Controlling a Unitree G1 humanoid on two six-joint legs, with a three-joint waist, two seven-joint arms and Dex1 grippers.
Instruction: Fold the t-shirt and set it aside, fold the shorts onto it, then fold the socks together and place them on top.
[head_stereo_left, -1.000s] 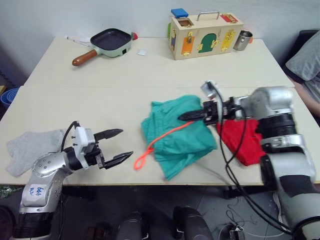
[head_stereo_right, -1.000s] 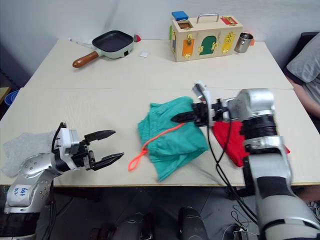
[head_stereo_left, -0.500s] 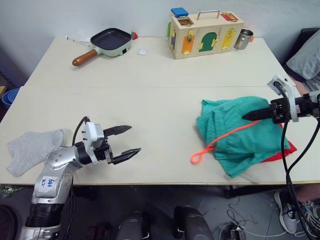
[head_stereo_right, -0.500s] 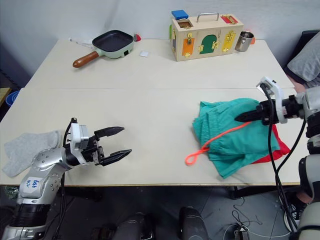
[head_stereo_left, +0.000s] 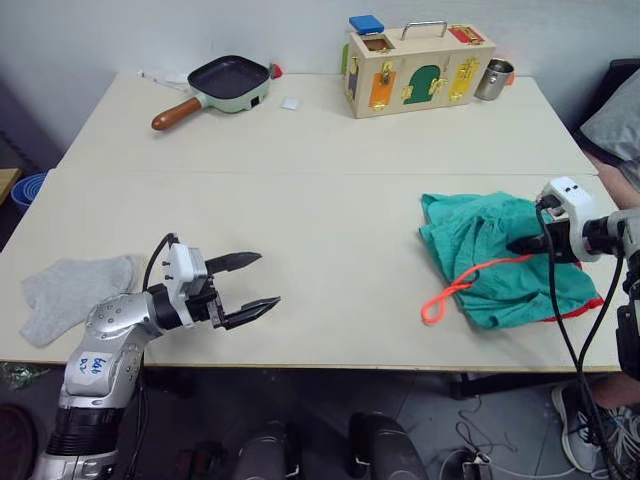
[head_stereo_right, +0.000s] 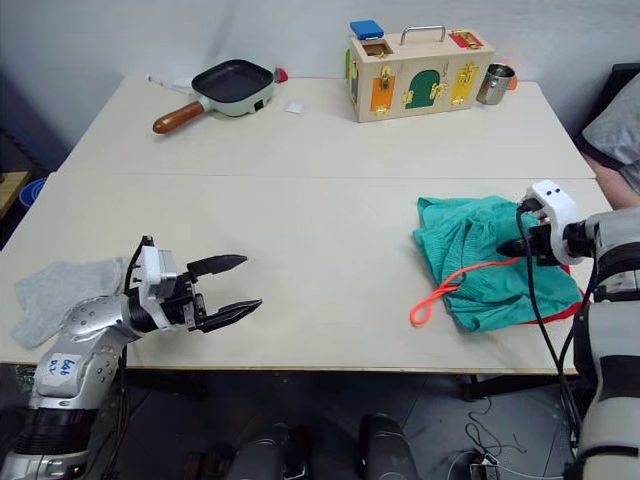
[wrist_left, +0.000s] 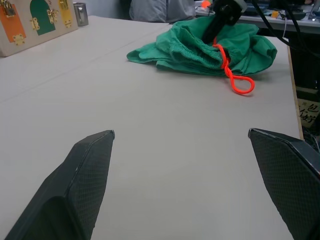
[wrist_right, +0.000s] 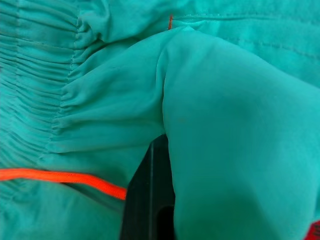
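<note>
A: Where is the right gripper (head_stereo_left: 520, 244), and what are its 2 fingers doing?

B: It sits low on the shorts (head_stereo_left: 495, 260), at the right side of the table (head_stereo_left: 330, 190). In the right wrist view a fold of teal cloth drapes over 1 black finger (wrist_right: 150, 200). It looks clamped on the fabric, though the second finger is hidden under the fold.

A: And the shorts themselves?

B: Bunched in a loose heap near the right front edge. The orange drawstring (head_stereo_left: 450, 295) trails out toward the front and ends in a loop on the bare tabletop. A thin rim of the red t-shirt (head_stereo_left: 585, 308) peeks out from beneath the heap at its right front corner.

A: The left gripper (head_stereo_left: 250, 285)?

B: Its 2 fingers are spread wide apart with nothing between them, held near the front left edge of the table and pointing toward the shorts, well apart from them.

A: The socks (head_stereo_left: 68, 295)?

B: Lying flat at the far left front corner, just beside the left arm.

A: Anything else?

B: At the back, a frying pan (head_stereo_left: 225, 80), a wooden latch box (head_stereo_left: 420, 65) and a metal cup (head_stereo_left: 495, 78).
</note>
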